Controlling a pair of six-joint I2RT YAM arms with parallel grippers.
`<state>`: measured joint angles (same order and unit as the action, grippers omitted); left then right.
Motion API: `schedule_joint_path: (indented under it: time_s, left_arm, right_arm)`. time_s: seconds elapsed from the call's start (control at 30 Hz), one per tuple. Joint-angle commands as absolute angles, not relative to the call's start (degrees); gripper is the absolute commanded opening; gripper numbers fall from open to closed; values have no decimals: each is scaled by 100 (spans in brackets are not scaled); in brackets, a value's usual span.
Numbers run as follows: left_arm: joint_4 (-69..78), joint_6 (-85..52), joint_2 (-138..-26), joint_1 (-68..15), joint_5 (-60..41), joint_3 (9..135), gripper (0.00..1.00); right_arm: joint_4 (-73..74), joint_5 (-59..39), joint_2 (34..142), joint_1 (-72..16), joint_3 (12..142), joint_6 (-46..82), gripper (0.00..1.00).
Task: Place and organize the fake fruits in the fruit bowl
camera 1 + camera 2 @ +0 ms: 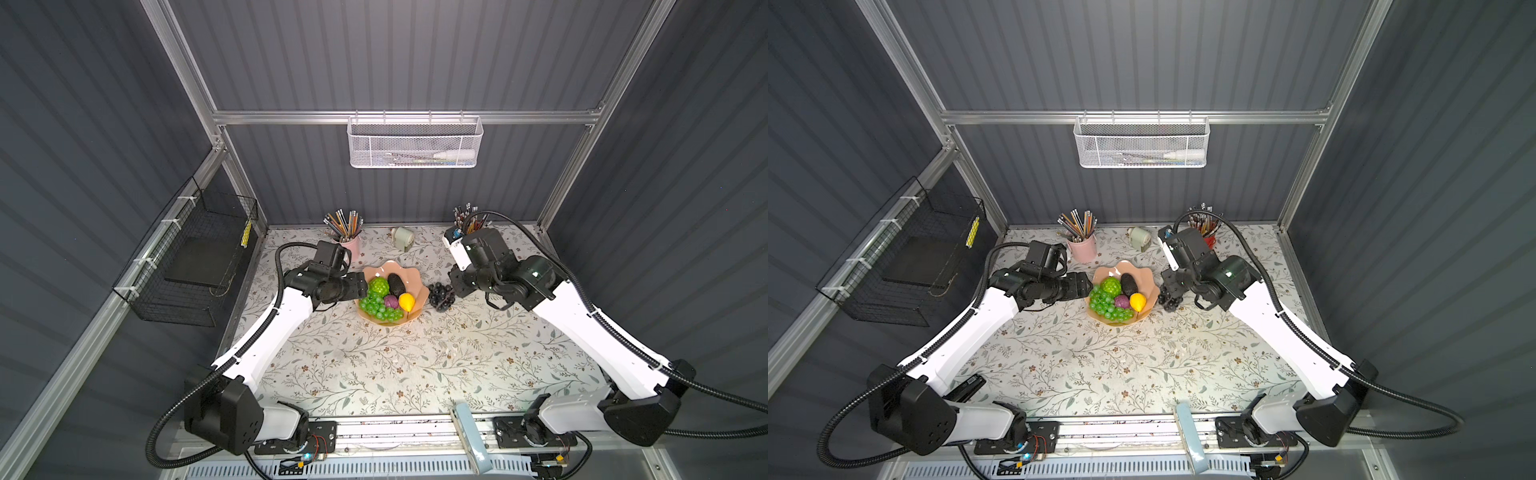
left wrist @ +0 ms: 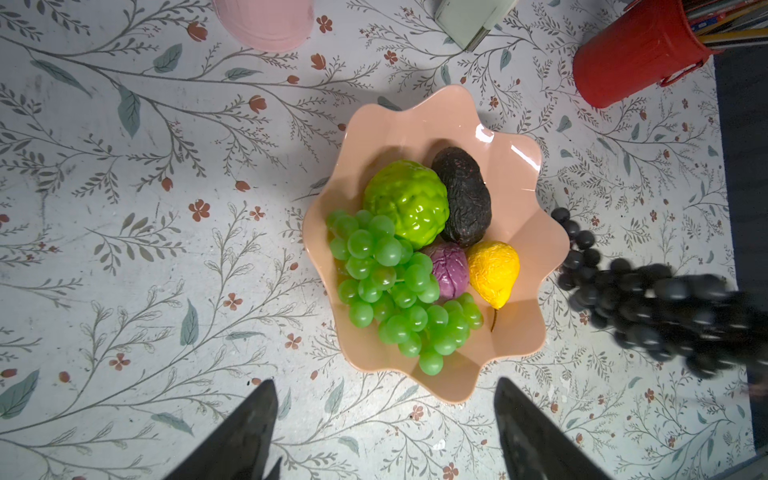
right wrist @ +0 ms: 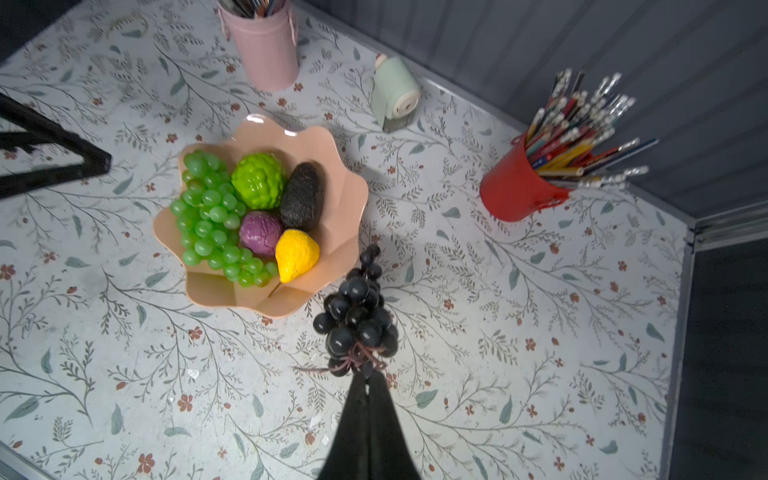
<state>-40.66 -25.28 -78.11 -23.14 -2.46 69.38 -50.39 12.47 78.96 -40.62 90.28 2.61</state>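
Jaws of the right gripper [image 3: 368, 382] are pinched together on the dark grapes' [image 3: 357, 320] stem, just outside the bowl's [image 3: 340, 212] right rim. Inside lie green grapes [image 3: 208, 220], lime ball [image 3: 257, 180], avocado [image 3: 302, 197], purple ball [image 3: 259, 232] and yellow fruit [image 3: 296, 253]. At the left rim the left gripper [image 2: 384, 380] gapes empty. Bare table [image 1: 374, 365] spreads in front.

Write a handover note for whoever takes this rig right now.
Grip: left pincer open and empty at the edge of the fruit bowl; right pincer shut on the stem of the dark grape bunch, just outside the bowl's rim.
Done: green grape bunch, lime-green ball, avocado, purple ball and yellow fruit are in the bowl.
Left: put the dark grapes in, probably on the bare side by the avocado, then tidy.
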Motion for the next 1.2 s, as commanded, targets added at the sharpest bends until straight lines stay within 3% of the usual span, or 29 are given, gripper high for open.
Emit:
schedule_joint_path:
  time_s: [0.0, 0.17, 0.47, 0.5, 0.57, 0.63, 0.9, 1.0, 1.17]
  left_arm:
    - [-4197, -2544, -7730, -2268, -202, 7069, 82]
    - [-4210, -2543, -7673, -2268, -171, 7006, 82]
    - [-4179, -2558, -7646, -2268, -141, 6846, 82]
    - [-4163, -2562, -7646, -2268, -149, 6823, 82]
    - [-4128, -2558, -7648, -2268, -159, 6772, 82]
    - [-4059, -2575, -7676, -2268, -192, 6693, 82]
    - [-3729, -2680, -7836, -2268, -377, 6407, 82]
    - [-3703, -2646, -7904, -2268, -402, 6410, 82]
    - [-3621, -2588, -8019, -2268, -483, 6391, 82]
  right_arm:
    - [-5216, 1058, 8034, -4134, 9462, 63, 0]
    - [-5329, 1085, 8209, -4245, 9708, 15, 0]
    - [-5101, 342, 7995, -4013, 8160, 959, 0]
    - [-5077, 209, 7936, -4008, 7936, 1107, 10]
    - [-4992, -128, 7799, -4016, 7503, 1378, 18]
    - [-4881, -375, 7610, -4019, 7013, 1709, 31]
    - [-3953, -1667, 7177, -4170, 5022, 3336, 34]
    - [-3752, -1754, 7253, -4322, 4675, 3476, 40]
    - [-3381, -1699, 7536, -4313, 4555, 3341, 38]
